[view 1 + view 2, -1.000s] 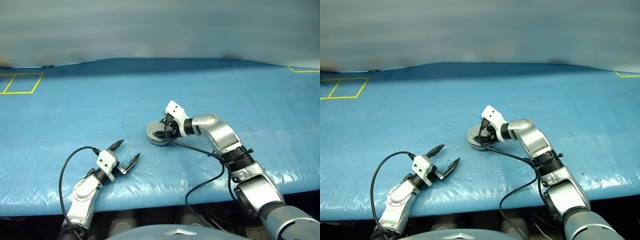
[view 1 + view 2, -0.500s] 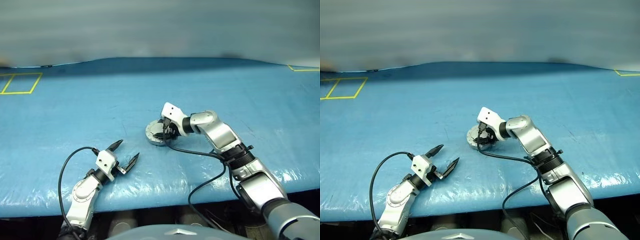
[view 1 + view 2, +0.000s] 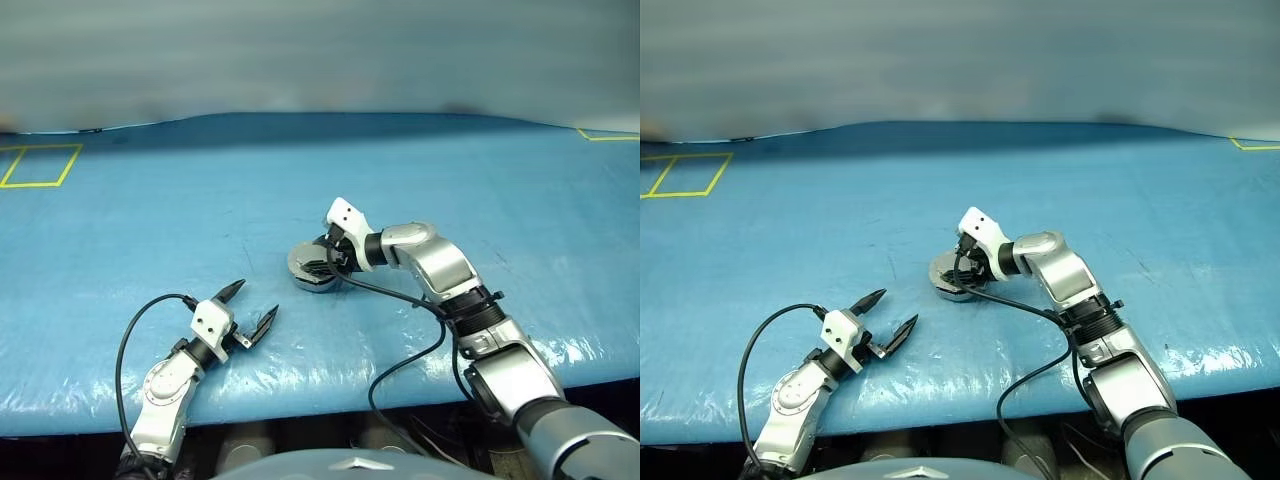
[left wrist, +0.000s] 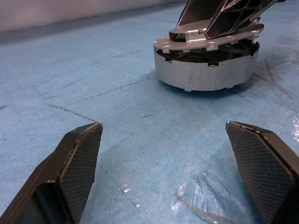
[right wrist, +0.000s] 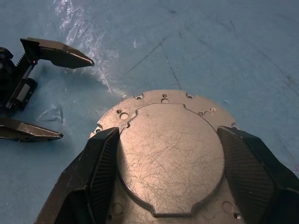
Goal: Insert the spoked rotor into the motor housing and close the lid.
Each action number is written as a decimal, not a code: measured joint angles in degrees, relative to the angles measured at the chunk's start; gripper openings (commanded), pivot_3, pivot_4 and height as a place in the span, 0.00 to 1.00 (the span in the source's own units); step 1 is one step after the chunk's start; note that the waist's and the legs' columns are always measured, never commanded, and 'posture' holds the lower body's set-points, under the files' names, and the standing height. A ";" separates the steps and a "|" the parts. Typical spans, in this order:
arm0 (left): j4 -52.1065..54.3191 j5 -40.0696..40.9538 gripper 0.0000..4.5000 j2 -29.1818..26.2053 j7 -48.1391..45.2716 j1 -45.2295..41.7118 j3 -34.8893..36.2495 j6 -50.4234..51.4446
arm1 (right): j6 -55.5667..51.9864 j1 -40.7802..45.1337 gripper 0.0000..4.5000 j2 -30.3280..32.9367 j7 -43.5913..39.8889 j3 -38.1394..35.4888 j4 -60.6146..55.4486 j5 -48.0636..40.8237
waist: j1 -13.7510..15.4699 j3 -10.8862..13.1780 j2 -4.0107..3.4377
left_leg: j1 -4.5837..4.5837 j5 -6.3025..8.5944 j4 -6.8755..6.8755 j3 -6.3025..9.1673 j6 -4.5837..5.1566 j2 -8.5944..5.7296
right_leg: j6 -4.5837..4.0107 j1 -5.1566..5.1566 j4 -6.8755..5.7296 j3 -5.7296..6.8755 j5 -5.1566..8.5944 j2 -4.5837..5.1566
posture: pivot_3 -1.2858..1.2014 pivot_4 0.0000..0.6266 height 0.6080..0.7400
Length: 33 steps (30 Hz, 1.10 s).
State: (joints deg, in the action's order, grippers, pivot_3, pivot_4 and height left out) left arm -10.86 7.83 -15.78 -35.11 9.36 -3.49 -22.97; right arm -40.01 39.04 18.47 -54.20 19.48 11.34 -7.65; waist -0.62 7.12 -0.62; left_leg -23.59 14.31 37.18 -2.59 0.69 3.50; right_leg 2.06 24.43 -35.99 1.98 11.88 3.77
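Note:
The motor housing point(image 4: 205, 74), a round silver cup, stands on the blue table near the middle point(image 3: 312, 274). The lid point(image 5: 170, 149) lies almost flat on top of it, with a thin dark gap under its rim point(image 4: 210, 39). My right gripper point(image 3: 325, 262) reaches in from the right, its two fingers part open over the lid. The spoked rotor is hidden. My left gripper point(image 3: 257, 299) hovers open and empty near the table's front edge, pointing toward the housing point(image 4: 162, 128).
Blue sheeting covers the table point(image 3: 450, 180). A yellow tape square point(image 3: 45, 165) marks the far left and a yellow corner point(image 3: 600, 136) the far right. A black cable point(image 3: 410, 350) loops from the right arm over the front edge.

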 measured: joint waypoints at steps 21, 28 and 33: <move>3.59 -0.46 1.00 0.03 0.73 1.16 -1.13 3.38 | 1.50 -0.02 0.67 1.38 -0.50 1.49 -0.82 0.76 | 0.01 0.01 0.02 | -0.01 0.00 0.02 -0.01 0.00 -0.01 | 0.06 -0.02 0.01 -0.05 -0.05 -0.03 | 0.52 0.24 1.00; 4.93 -0.51 1.00 0.01 1.22 1.19 -1.60 5.06 | 1.95 -0.01 0.67 1.90 -0.79 1.92 -0.90 1.03 | 0.02 0.01 0.03 | -0.01 0.00 0.02 -0.01 0.00 -0.01 | 0.09 -0.02 0.01 -0.07 -0.07 -0.04 | 0.52 0.24 1.00; 5.28 -0.54 1.00 0.01 1.33 1.27 -1.76 5.45 | 3.41 0.01 0.67 1.81 -0.43 2.53 -0.24 2.51 | 0.02 0.01 0.03 | -0.01 0.00 0.05 -0.01 0.00 -0.01 | 0.10 -0.04 0.01 -0.09 -0.07 -0.06 | 0.52 0.24 1.00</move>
State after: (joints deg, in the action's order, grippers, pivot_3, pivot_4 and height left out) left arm -5.58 7.29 -15.77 -33.78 10.63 -5.25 -17.52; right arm -36.60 39.05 20.28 -54.63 22.01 11.10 -5.14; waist -0.60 7.13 -0.59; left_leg -23.60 14.30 37.24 -2.60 0.69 3.49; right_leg 2.16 24.39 -35.98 1.88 11.81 3.71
